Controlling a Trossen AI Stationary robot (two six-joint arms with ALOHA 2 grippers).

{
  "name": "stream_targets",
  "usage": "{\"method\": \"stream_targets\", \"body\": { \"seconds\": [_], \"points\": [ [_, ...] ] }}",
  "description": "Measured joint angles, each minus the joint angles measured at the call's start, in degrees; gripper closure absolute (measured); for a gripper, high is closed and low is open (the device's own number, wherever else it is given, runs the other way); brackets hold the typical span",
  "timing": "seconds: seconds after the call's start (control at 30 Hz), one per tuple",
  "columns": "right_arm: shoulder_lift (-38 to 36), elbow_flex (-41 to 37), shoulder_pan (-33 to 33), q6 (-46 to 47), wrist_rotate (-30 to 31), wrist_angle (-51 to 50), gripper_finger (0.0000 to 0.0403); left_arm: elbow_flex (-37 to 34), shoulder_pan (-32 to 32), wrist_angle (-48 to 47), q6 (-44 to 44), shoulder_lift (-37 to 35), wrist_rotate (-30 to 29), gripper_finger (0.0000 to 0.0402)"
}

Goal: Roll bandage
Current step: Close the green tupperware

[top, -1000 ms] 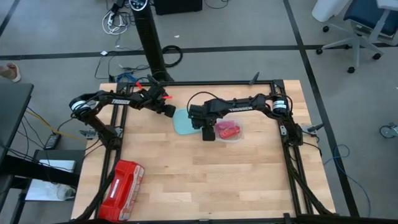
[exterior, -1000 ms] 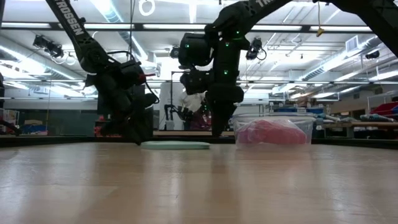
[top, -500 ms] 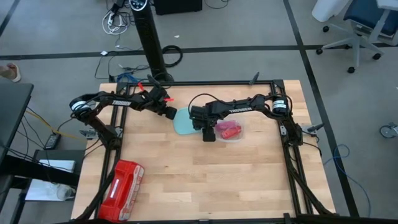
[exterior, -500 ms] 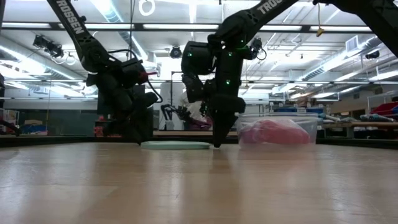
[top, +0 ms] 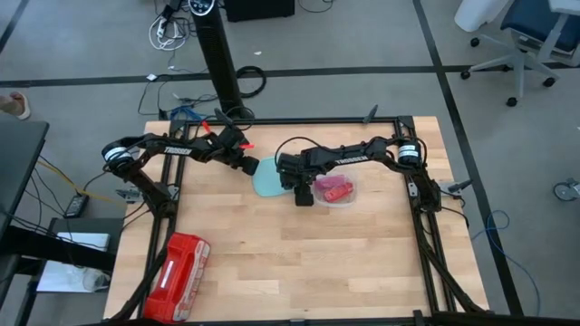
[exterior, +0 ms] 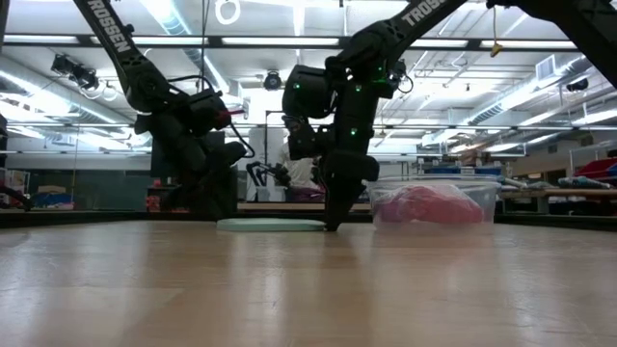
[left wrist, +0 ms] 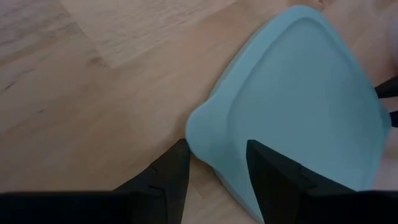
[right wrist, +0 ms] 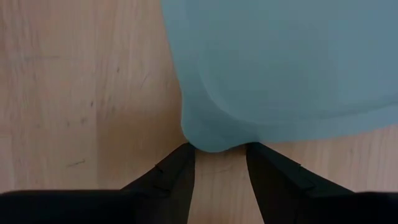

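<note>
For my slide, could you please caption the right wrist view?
Right gripper, jaws open, straddling a corner of the light blue lid on the wooden table.

Overhead camera is looking straight down; low one is peering level across the table point(exterior: 308, 289); both wrist cameras are hovering close, sharing the teal lid point(left wrist: 298, 106).

Bandage point(top: 332, 189) in tub point(top: 348, 198), beside lid point(top: 266, 178)

The bandage point(exterior: 424, 204) is blurred behind the clear container's point(exterior: 487, 198) wall. Whether it is rolled cannot be told. The lid point(left wrist: 298, 106) runs past the left wrist view's edge.
</note>
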Motion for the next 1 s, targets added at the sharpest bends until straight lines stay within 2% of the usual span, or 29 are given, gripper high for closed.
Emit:
{"method": "stream_targets", "body": {
  "seconds": [1.0],
  "points": [
    [0.17,0.00,-0.26,1.38,-0.63,0.41,0.0253,0.00,-0.09,0.33,1.28,-0.01,1.49,0.0239]
  ]
}}
